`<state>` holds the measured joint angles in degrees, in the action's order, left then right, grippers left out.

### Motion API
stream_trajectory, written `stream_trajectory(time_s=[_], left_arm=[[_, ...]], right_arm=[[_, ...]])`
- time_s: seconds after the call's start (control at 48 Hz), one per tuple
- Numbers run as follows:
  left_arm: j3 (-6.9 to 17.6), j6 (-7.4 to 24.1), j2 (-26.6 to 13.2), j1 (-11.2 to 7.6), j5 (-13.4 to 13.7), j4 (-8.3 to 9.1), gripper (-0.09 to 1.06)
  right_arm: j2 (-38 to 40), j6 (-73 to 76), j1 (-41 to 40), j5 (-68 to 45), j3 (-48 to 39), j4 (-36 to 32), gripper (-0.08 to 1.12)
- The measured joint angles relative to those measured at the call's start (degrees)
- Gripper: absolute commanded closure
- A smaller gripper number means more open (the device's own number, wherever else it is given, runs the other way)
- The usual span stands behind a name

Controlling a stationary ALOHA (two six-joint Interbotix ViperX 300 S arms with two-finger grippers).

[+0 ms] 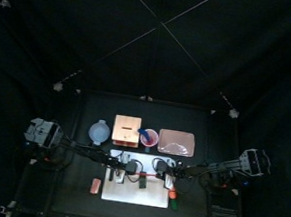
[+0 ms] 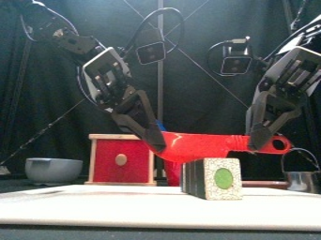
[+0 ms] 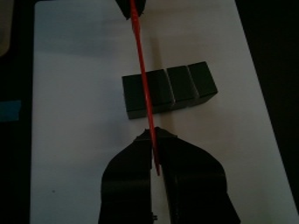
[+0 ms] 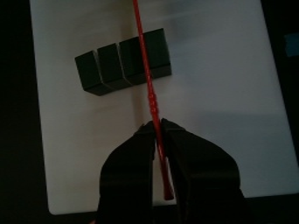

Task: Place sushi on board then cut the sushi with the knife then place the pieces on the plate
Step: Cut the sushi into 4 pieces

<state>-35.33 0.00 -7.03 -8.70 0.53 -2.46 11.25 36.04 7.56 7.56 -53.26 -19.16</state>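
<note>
Both claws are clamped on the red knife (image 2: 207,145): the left gripper (image 2: 153,139) at the blade end, the right gripper (image 2: 264,142) at the handle. It hangs level just over the sushi roll (image 3: 170,89), which has bare white board (image 3: 82,105) on every side.

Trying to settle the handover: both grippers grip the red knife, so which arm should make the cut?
Right, probably. The right gripper holds the red knife at what looks like its handle end, the left gripper at the blade tip, and the blade hangs over the sushi roll.
</note>
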Motion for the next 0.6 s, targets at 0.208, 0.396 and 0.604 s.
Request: stream_trajectory(time_s=[0.208,0.396,0.604], left_arm=[[0.00,-0.09,-0.35,-0.09,0.00,-0.26,0.57],[0.18,0.00,-1.49,-0.09,0.00,-0.26,0.57],[0.53,0.09,-3.52,-0.09,-0.18,-0.26,0.57]], right_arm=[[-0.70,0.00,0.00,-0.09,0.09,0.09,0.57],[-2.11,0.00,0.00,-0.09,0.26,0.09,0.57],[-4.31,0.00,0.00,0.00,0.53,0.09,0.57]])
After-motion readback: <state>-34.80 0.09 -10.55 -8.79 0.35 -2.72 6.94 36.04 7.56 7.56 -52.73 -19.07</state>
